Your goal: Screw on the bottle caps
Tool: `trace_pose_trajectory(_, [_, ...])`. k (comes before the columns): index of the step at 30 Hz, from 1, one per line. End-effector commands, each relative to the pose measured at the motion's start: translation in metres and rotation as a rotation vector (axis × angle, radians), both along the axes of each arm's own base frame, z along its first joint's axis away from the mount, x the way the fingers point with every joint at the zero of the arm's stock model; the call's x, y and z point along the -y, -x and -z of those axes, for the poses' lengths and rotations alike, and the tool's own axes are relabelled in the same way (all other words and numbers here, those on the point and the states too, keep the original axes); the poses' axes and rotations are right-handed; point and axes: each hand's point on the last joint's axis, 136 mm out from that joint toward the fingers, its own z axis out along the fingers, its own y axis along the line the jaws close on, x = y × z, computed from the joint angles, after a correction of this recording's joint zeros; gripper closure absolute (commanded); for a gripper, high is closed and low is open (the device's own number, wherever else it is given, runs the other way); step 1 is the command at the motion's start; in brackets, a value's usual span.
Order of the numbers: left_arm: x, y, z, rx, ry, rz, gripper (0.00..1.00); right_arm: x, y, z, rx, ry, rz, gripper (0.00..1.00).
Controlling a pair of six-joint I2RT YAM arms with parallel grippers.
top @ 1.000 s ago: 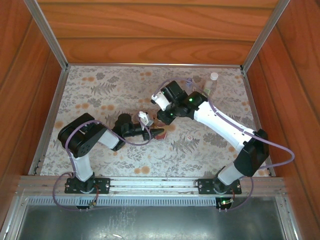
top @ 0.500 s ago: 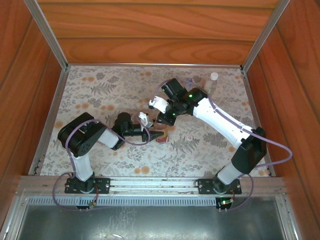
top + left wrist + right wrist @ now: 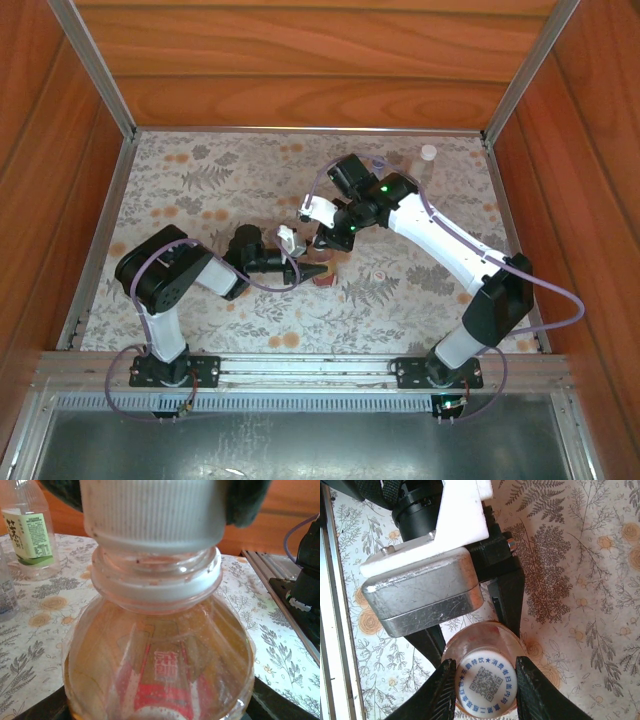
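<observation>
Evidently the left tool (image 3: 318, 270) clamps the amber clear-plastic bottle with the red-yellow label (image 3: 160, 670) upright so it cannot spin. Just above that tool, the right tool (image 3: 485, 679) pinches the ribbed white plastic screw cap (image 3: 152, 510) onto its neck, probably not fully seated. Whether the bottle holds liquid is unclear.

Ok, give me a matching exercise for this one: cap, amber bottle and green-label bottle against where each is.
Things:
1. cap
2. amber bottle
3. green-label bottle

Places:
A. standing free on the table
B. gripped by the left gripper
C. pinched by the right gripper, sitting on a bottle neck

Pairs: 1-C, 2-B, 3-A
</observation>
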Motion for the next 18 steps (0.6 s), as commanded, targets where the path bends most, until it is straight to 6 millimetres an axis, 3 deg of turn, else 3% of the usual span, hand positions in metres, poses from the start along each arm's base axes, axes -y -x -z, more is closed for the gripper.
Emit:
trace_pose_trajectory(1, [-0.004,-0.009,0.004,0.012,-0.028,-0.050,0.44,-0.026,0.023,-0.019,-0.106,-0.124,-0.075,0.75])
trace_pose_trajectory(12, [-0.010,-0.023,0.007,0.048,-0.066,-0.143,0.44,-0.009,-0.011,-0.004,-0.097,-0.066,0.393,0.73])
trace_pose_trajectory(18, [-0.010,-0.023,0.009,0.045,-0.070,-0.146,0.44,-0.006,-0.010,-0.001,-0.090,-0.091,0.501,0.71])
